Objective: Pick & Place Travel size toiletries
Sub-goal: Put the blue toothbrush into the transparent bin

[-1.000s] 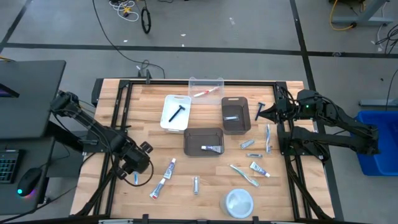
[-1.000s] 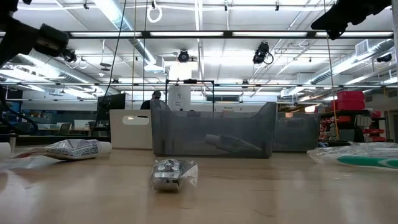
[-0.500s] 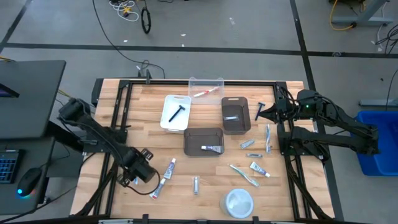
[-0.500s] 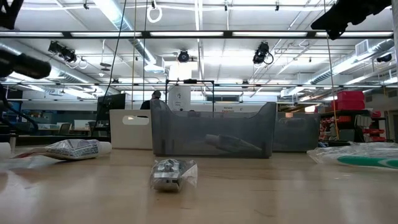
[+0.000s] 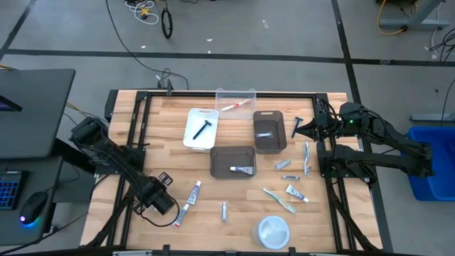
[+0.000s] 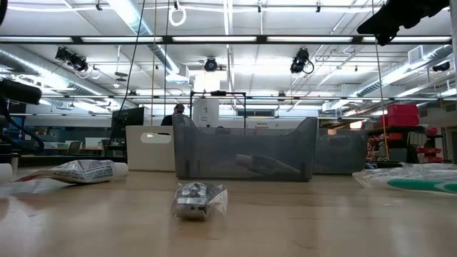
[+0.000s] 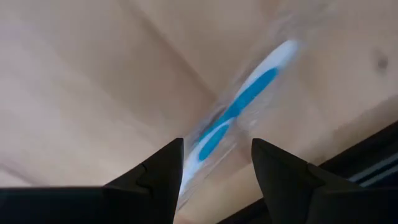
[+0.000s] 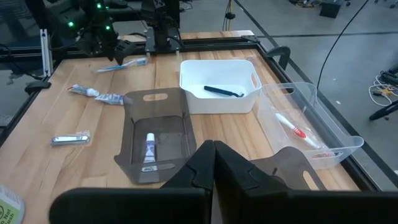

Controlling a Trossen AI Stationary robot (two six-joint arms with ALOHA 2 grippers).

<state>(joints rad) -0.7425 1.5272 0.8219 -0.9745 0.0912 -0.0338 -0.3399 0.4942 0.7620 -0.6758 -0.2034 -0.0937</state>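
Step in hand: the left pincer [image 5: 158,203] is lining up on a blue-and-white toothbrush [image 7: 239,115] lying flat on the table [image 5: 234,227]; by my reading this is the approach before a pick, nothing lifted yet.
Left pincer state: fingers about half open, nothing between them; the toothbrush shows in the gap just ahead of the tips.
Toothbrush place: directly under and ahead of the left pincer, close to the table's edge rail, lying at a slant to the line between the fingers.
Left arm pose: reaches from its base at the table's side, elbow bent, wrist turned steeply down so the pincer points at the wood.
Next move calls for: probably a short drop, a slight turn so the fingers straddle the thin handle crosswise, then closing. The brush is slim and flat, so the tips must come nearly to the wood.
Other toiletries: a toothpaste tube [image 5: 195,192] lies just beside the left pincer.
Right pincer [image 5: 297,130]: closed, empty, held still over the far side of the table, well apart from the work.
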